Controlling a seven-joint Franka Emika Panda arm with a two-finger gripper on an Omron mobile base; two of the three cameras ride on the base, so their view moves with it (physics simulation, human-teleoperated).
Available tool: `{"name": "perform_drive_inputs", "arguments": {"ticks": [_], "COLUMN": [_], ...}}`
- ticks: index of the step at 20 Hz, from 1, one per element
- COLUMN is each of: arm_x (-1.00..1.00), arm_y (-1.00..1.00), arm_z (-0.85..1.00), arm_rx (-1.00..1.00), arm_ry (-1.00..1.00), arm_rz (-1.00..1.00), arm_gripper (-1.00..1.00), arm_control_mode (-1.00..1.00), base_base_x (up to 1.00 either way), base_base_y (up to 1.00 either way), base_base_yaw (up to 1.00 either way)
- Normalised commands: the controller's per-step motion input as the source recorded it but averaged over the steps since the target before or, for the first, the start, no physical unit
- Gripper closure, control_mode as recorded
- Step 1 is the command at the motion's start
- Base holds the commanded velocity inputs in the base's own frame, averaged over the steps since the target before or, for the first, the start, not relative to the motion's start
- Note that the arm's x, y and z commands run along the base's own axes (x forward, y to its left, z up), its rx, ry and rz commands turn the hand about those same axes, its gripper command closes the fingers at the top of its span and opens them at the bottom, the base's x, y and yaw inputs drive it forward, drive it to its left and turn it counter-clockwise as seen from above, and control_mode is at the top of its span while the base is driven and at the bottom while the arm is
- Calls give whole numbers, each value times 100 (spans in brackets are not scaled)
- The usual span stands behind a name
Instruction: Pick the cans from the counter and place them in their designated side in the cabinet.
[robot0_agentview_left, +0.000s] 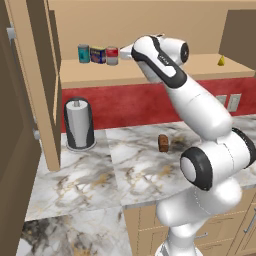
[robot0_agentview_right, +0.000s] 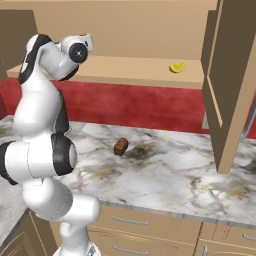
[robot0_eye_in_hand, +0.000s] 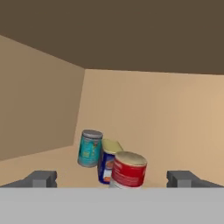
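Both cans stand on the cabinet shelf (robot0_agentview_left: 150, 72), at its left end. The red can with a white band (robot0_agentview_left: 112, 55) is the right one and the dark blue can with a yellow label (robot0_agentview_left: 98, 54) sits beside it. In the hand view the red can (robot0_eye_in_hand: 128, 169) is nearest, and the blue can (robot0_eye_in_hand: 106, 162) stands upright behind it. My gripper (robot0_eye_in_hand: 113, 178) is open, its fingers spread wide to either side of the red can and just short of it, holding nothing. From the left base view the gripper (robot0_agentview_left: 125, 52) sits right of the red can.
A teal can (robot0_agentview_left: 83, 53) stands left of the blue one. A small brown block (robot0_agentview_left: 163, 143) lies on the marble counter (robot0_agentview_left: 140, 170). A paper towel roll (robot0_agentview_left: 79, 124) stands at the left. A yellow wedge (robot0_agentview_right: 176, 67) sits far right on the shelf. Open doors (robot0_agentview_right: 230, 85) flank the cabinet.
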Motion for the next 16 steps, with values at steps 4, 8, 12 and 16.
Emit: {"name": "perform_drive_inputs", "arguments": {"ticks": [4, 8, 12, 16], "arm_x": [-77, -79, -79, -78], "arm_y": [-12, -12, -12, -16], "arm_z": [7, 4, 1, 0], "arm_rx": [-2, -4, -5, -5], "arm_ry": [0, 0, 0, 0], "arm_rz": [2, 2, 2, 2], "arm_gripper": [-100, -100, -100, -100], "arm_control_mode": [-100, -100, -100, -100], "base_base_x": [0, 0, 0, 0], "base_base_y": [0, 0, 0, 0], "base_base_yaw": [0, 0, 0, 0]}}
